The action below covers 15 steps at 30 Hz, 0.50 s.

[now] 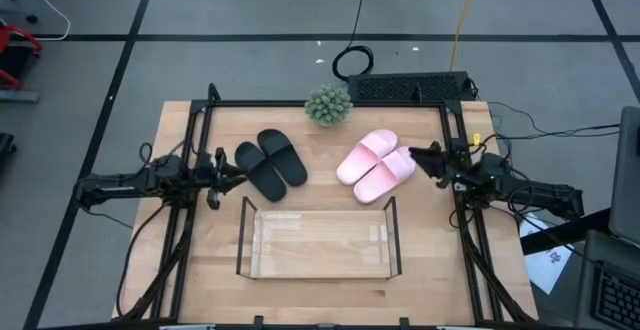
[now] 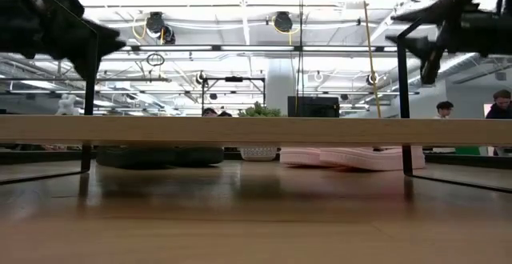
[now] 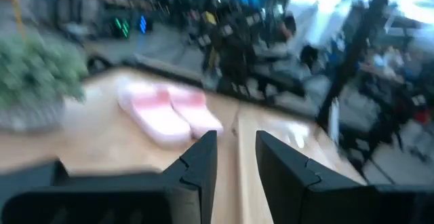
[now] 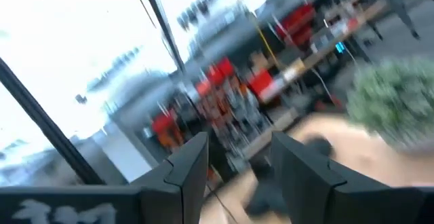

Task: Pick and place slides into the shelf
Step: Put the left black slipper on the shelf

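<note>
1. High view: I am looking down on the table [image 1: 200, 260]. The black slides [image 1: 270, 162] are lying side by side left of centre, toes angled toward the upper left of the frame, and the pink slides [image 1: 377, 164] are lying touching each other right of centre. The shelf [image 1: 318, 242] is sitting empty just below both pairs. My left end effector [image 1: 236, 169] is hanging just beside the black pair's left edge, and my right end effector [image 1: 418, 157] is hanging just beside the pink pair's right edge. A small potted plant [image 1: 328, 104] is standing at the upper middle.

2. Low view: the black pair [image 2: 158, 156] and the pink pair [image 2: 352, 157] are showing as low, flat shapes beyond the shelf's near wall. Both arms are hanging high in the upper corners, well clear of the table.

3. Left wrist view: my left end effector [image 3: 237, 159] is holding its fingers apart with a narrow gap and nothing between them. The pink slides [image 3: 169, 113] are lying ahead of it.

4. Right wrist view: my right end effector [image 4: 239, 166] is holding its fingers apart, gripping nothing; a black slide [image 4: 288, 176] is showing blurred beyond.

5. Handling, as I judge it: these slides are looking light, springy and matte, so not slippery and not fragile. The wide strap is standing up from the sole, and I am reckoning it the best place to pinch.
</note>
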Each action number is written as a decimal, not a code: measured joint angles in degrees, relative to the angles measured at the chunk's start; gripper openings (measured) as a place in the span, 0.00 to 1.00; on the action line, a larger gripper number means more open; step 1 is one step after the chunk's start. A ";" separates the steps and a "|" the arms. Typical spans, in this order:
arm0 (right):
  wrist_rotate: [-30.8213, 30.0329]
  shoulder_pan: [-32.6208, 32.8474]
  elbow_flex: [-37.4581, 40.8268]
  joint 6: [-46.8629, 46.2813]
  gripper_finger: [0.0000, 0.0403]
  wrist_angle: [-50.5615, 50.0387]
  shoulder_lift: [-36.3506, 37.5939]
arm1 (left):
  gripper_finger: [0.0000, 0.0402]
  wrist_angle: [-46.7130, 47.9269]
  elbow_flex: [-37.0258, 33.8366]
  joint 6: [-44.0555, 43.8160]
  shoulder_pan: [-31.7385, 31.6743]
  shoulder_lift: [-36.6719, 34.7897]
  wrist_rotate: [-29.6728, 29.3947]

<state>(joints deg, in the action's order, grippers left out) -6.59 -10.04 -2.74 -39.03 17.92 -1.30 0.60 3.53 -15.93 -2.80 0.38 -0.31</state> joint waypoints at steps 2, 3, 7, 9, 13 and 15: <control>-1.65 0.02 0.00 -0.17 0.38 4.45 0.00 | 0.26 -5.09 0.00 -1.63 0.00 0.00 -0.21; -2.52 0.02 0.00 -0.15 0.38 6.90 0.00 | 0.26 -8.42 0.00 -3.05 0.00 0.00 0.08; -2.28 0.02 0.00 2.27 0.38 16.11 0.02 | 0.26 -21.32 0.00 -8.84 0.01 0.00 0.27; -2.25 0.02 0.00 3.78 0.38 19.91 0.02 | 0.26 -26.82 0.00 -10.15 0.01 0.00 0.27; -2.38 0.02 0.00 7.14 0.38 25.26 0.00 | 0.26 -35.56 0.00 -13.72 0.00 0.00 0.29; -2.27 0.02 -0.02 6.92 0.38 27.66 0.00 | 0.26 -38.96 0.00 -14.51 0.02 -0.02 0.27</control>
<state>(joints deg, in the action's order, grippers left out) -8.87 -10.02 -2.76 -32.11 45.58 -1.30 -38.36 3.53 -30.43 -2.79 0.36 -0.03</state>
